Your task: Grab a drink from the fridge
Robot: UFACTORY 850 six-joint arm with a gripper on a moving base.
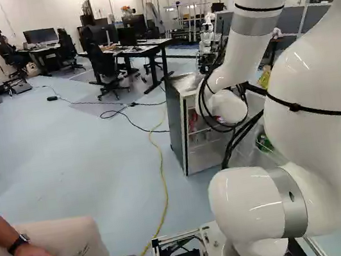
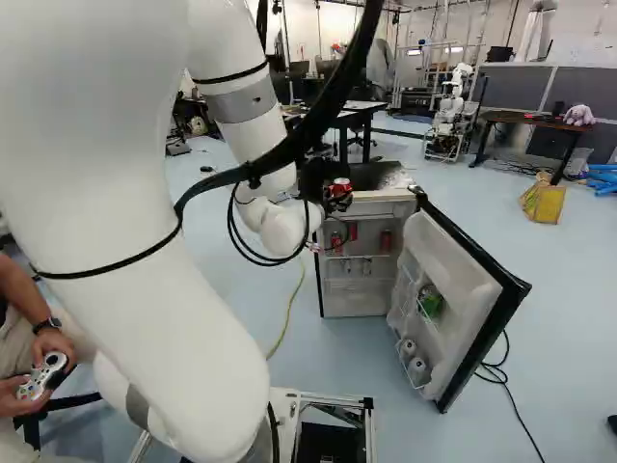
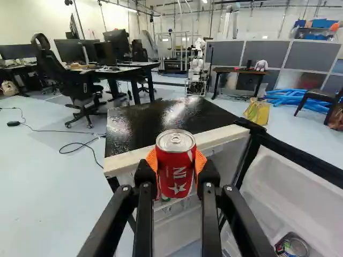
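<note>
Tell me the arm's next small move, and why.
I'd ease the gripper back toward the base, keeping its height: both orange pads already hold the red can, which appears level with the fridge's top, and the open door stands close by.

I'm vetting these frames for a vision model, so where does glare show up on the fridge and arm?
Wrist view: bright streaks across the fridge's black top, light catching the red can's silver lid; left base view: small white highlights on the arm's glossy shell; right base view: a pale shiny patch on that top.
</note>
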